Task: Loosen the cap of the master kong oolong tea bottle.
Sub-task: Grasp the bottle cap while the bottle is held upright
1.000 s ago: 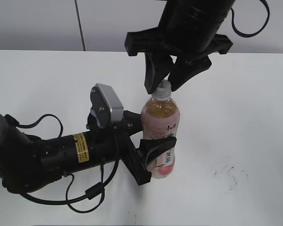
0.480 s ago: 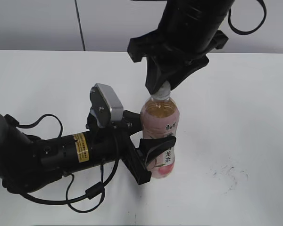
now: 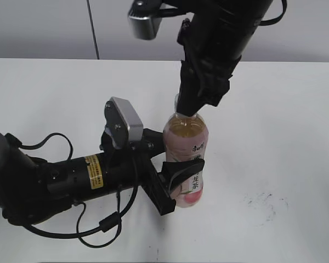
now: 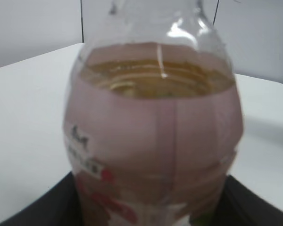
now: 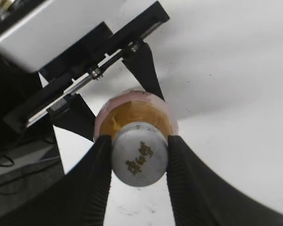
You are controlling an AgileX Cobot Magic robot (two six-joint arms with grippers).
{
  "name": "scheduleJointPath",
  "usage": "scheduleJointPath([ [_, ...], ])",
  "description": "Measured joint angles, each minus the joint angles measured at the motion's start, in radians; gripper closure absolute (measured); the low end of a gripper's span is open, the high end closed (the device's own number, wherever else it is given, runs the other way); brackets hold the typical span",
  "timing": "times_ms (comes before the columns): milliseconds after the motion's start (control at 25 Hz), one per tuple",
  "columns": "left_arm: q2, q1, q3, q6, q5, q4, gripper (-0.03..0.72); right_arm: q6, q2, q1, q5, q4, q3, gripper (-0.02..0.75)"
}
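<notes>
The master kong oolong tea bottle (image 3: pixel 186 159), amber tea with a pink label, stands upright on the white table. My left gripper (image 3: pixel 175 183) is shut on its lower body; the bottle fills the left wrist view (image 4: pixel 155 141). My right gripper (image 3: pixel 189 107) points down from above and is shut on the cap, which it hides in the exterior view. In the right wrist view the light-grey cap (image 5: pixel 139 154) with a dark mark sits between the two black fingers (image 5: pixel 92 183), both pressing its sides.
The white table (image 3: pixel 274 137) spreads around the bottle, with faint dark scuffs (image 3: pixel 266 200) at the front right. The left arm's body and cables (image 3: pixel 71 181) lie across the front left. A grey wall (image 3: pixel 44 27) stands behind.
My right gripper closed on the cap and turned about the bottle's axis, so its wrist camera now shows at the top left. The bottle and left arm stayed put.
</notes>
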Motion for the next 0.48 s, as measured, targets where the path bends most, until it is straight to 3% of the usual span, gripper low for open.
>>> scheduleJointPath([
  [120, 0.000, 0.000, 0.000, 0.000, 0.000, 0.000, 0.296, -0.141, 0.000, 0.000, 0.000, -0.004, 0.000, 0.464],
  [320, 0.000, 0.000, 0.000, 0.001, 0.000, 0.000, 0.296, -0.180, 0.001, 0.000, 0.000, -0.005, 0.000, 0.462],
  [480, 0.000, 0.000, 0.000, 0.003, 0.001, 0.004, 0.296, -0.112, 0.008, 0.001, -0.001, 0.002, 0.000, 0.313],
])
